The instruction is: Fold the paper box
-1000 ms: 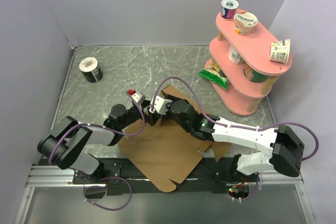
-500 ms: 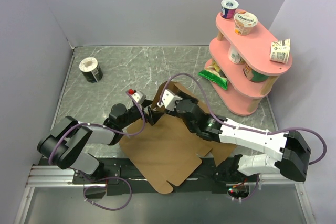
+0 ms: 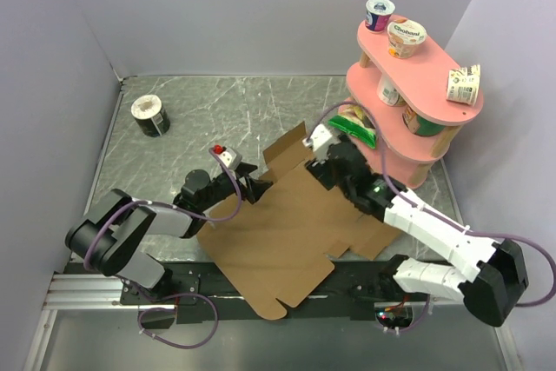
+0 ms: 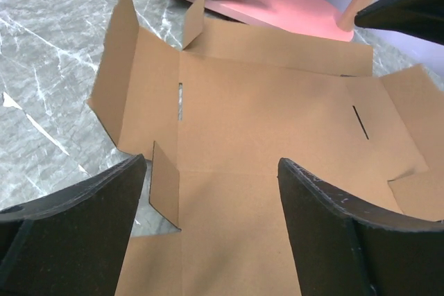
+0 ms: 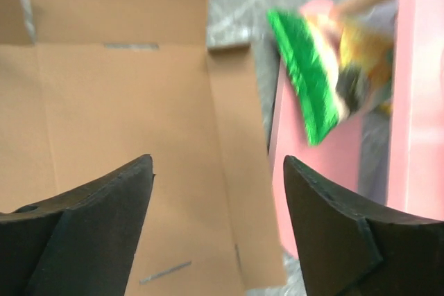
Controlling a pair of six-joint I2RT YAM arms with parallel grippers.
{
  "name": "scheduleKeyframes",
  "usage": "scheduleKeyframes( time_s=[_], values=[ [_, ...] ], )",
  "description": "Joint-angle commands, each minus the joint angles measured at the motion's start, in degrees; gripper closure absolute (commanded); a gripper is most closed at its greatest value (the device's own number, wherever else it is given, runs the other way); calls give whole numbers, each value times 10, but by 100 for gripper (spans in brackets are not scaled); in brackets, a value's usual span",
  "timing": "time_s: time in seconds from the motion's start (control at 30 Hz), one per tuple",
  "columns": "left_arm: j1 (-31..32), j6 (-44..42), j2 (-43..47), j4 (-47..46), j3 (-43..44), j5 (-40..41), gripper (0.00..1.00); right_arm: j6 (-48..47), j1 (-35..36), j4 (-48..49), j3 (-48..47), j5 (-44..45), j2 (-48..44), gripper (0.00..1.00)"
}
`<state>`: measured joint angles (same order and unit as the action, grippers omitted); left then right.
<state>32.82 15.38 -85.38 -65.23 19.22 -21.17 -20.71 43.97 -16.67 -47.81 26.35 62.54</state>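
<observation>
One paper box point(image 3: 287, 232) is lying unfolded on the grey table point(image 3: 217, 102), near the middle; its near corner is hanging over the table's near edge, and two small flaps are standing up along its far-left side. Two arms are reaching over it; the left gripper point(image 4: 211, 163) is hovering at the sheet's left edge, fingers spread wide and holding nothing; the right gripper point(image 5: 218, 161) is gaping just as wide over the far-right side, gripping nothing. One pink stand point(image 3: 395, 171) is crowding the right edge, one green bag point(image 3: 352, 124) lying on its bottom tier. One dark can point(image 3: 149, 115) is sitting far left; the open room is lying between it and the sheet.
</observation>
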Motion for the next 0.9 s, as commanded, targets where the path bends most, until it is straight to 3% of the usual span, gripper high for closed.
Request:
scheduleKeyframes(
  time_s=[0.0, 0.07, 0.1, 0.17, 0.27, 0.67, 0.87],
  values=[
    [1, 7, -12, -38, 21, -5, 19, 77, -97, -75, -43, -126, 0, 15],
    [1, 12, -14, -34, 36, -2, 16, 97, -116, -98, -55, -158, 14, 14],
    [1, 11, -13, -8, 47, -2, 9, 108, -125, -97, -57, -165, 16, 13],
    [0, 4, -17, 30, 97, 1, 4, 121, -130, -83, -51, -171, 12, 12],
    [-13, -22, -59, 161, 198, -2, 1, 151, -143, -66, -44, -204, -1, 11],
    [-31, -70, -280, 413, 520, -93, 4, 152, -150, -41, -27, -255, -51, 11],
    [-31, -100, -337, 469, 596, -113, 12, 148, -152, -33, -19, -298, -79, 10]
  ],
)
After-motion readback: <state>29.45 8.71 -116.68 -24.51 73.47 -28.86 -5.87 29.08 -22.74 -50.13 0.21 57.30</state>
